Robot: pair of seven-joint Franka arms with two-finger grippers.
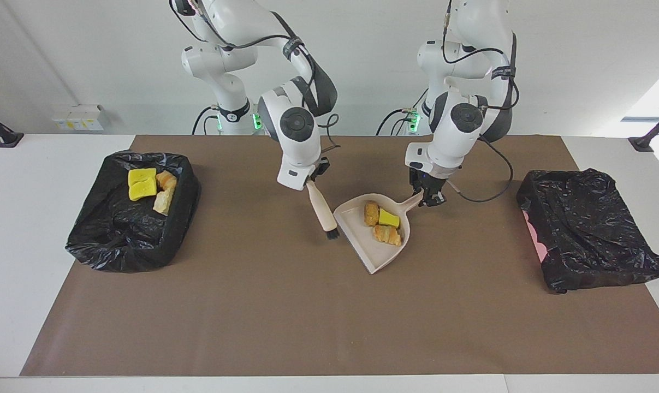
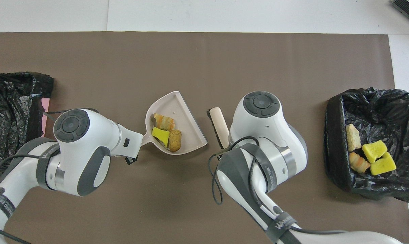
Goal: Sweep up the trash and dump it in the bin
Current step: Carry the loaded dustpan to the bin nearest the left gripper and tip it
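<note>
Flanking the work area, you have two black-lined bins on the brown mat point(image 1: 285, 327): the bin point(image 1: 132, 213) at the right arm's end of the tabletop, open at the top, and a second bin point(image 1: 588, 229) at the left arm's end, its black bag crumpled over it. Nothing lies on the mat between the dustpan point(image 1: 370, 251) and either bin.

Your trash is in two groups. Four scraps point(image 1: 150, 188) sit in the right arm's end bin: two yellow sponge chunks, an orange-brown lump and a pale beige lump. Three more point(image 1: 383, 221) rest in the beige dustpan near the middle of the mat: two orange-brown bread-like lumps with a yellow, green-backed sponge piece between them, all touching.

The left gripper point(image 1: 430, 197) has its fingers pinched on the dustpan's handle, so that trash lies just beside it in the pan. The right gripper point(image 1: 314, 177) is clamped on the brush point(image 1: 324, 213), which hangs tilted, bristles down, just beside the pan's open edge and apart from the scraps.
</note>
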